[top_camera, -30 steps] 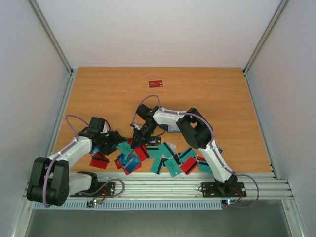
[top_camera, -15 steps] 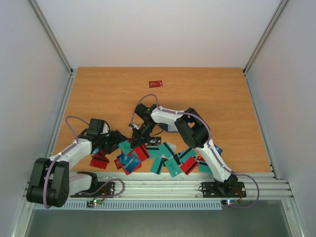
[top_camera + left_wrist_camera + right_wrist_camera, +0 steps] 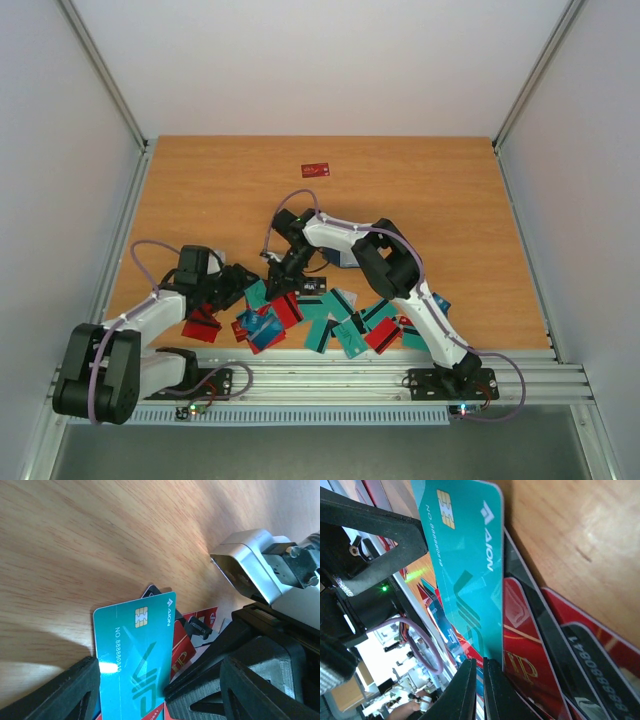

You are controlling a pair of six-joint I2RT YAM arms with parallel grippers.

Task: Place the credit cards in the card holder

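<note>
Credit cards (image 3: 330, 312) – scattered along near edge of wooden table (image 3: 430, 200) | teal AION card (image 3: 465, 565) – tilted up over the pile, pinched by right gripper (image 3: 480, 677), jaws pressed together | left gripper (image 3: 160, 680) – spread, flanking that card | lone red card (image 3: 316, 169) – far side, well apart

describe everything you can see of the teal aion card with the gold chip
The teal card is a thin, glossy, plastic-looking rectangle with rounded corners. It has a gold chip, a white AION logo, a printed number and large darker teal lettering. The right hand pinches the end away from the chip, holding the card face up and tilted over red and black cards. The left hand is open, its fingers flanking the card, apparently without touching it.
</note>
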